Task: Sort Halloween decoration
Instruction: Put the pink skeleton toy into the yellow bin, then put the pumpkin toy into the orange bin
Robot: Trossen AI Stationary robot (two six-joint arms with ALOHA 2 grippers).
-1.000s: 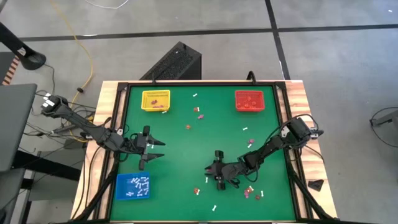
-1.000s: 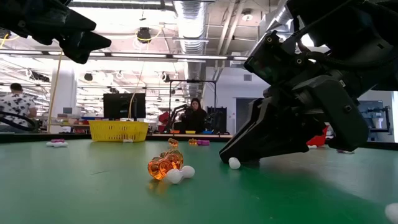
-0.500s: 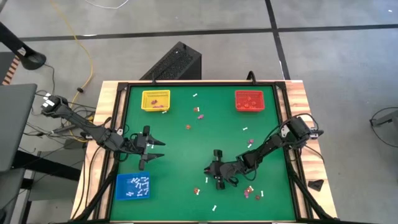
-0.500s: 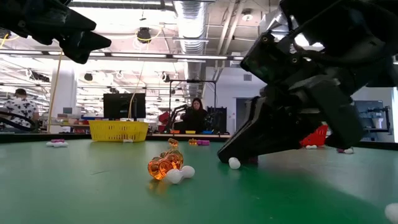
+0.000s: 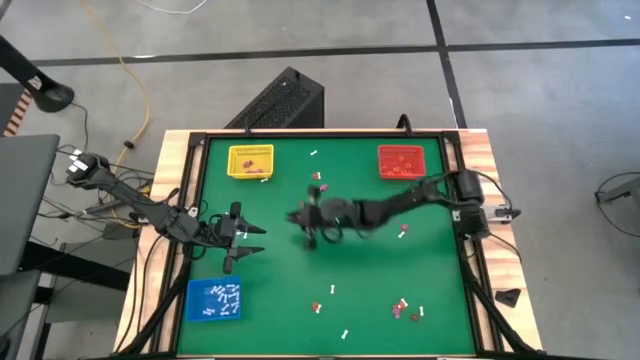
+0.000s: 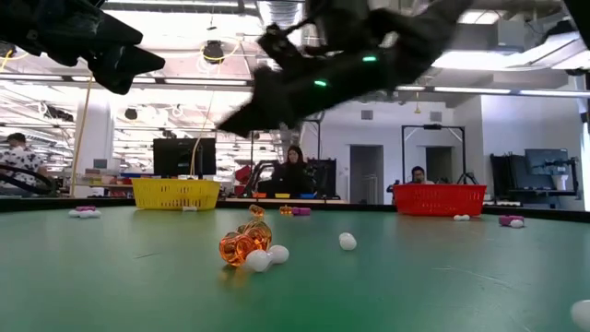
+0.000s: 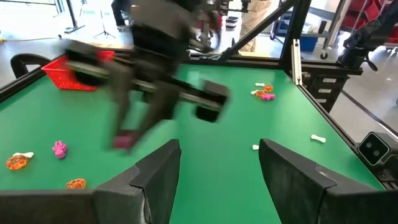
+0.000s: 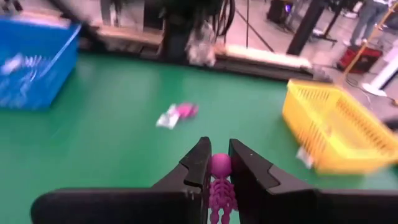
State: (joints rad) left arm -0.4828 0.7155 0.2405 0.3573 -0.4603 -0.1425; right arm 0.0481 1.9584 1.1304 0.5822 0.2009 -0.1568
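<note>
One tiny purple skeleton [image 8: 219, 186], clamped between the two fingers of the right hand [image 8: 216, 152]. Head pinched between the fingertips, body hanging down between them. Up in the air over the middle of the desk [image 5: 280, 300], not far from the yellow tray [image 5: 250, 161].

Most likely the carry step now. Looks like purple toys belong in the yellow tray, red ones in the red tray [image 5: 402, 161] and white sticks in the blue tray [image 5: 213, 300].

To do it well:
- Squeeze just as hard all the way, because such a small toy could slip out.
- Fly high enough to clear the tray wall.
- Stop right above the inside of the tray, not above its edge.
- Go low before letting go, so the skeleton does not bounce out.
- Open wide, then lift straight up.
- Steer clear of the loose pink toy [image 8: 177, 114] lying on the desk on the way.

Left hand [image 5: 250, 238]: fingers wide apart, holding nothing, waiting at the left side of the desk between the yellow tray and the blue tray. Best to pass beside it without a bump.

Plenty more toys to sort on the near half of the desk, like the orange one [image 6: 244, 244].
</note>
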